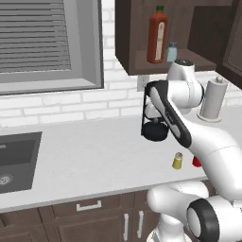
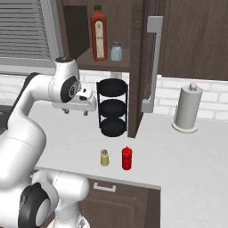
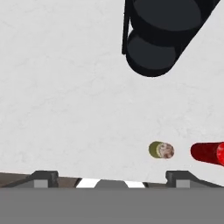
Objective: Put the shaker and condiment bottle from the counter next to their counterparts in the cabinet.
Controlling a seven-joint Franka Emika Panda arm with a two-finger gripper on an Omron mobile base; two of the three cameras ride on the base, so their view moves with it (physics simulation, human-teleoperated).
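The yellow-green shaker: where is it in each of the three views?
Left base view: shaker low right of centre, on the counter.
Right base view: below centre, left of the red bottle.
Hand view: lower right.
Shared landmark: the red bottle beside it.

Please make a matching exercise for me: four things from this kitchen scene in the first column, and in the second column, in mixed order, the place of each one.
Things:
1. shaker
2. tall orange-red bottle
3. paper towel roll
4. black three-tier rack

Places:
A. on the cabinet shelf, beside the pale blue shaker
B. on the counter right under the open cabinet
C. near the counter's front edge, just left of the condiment bottle
D. on the counter at the brick wall, right of the cabinet door

Pairs: 1-C, 2-A, 3-D, 4-B
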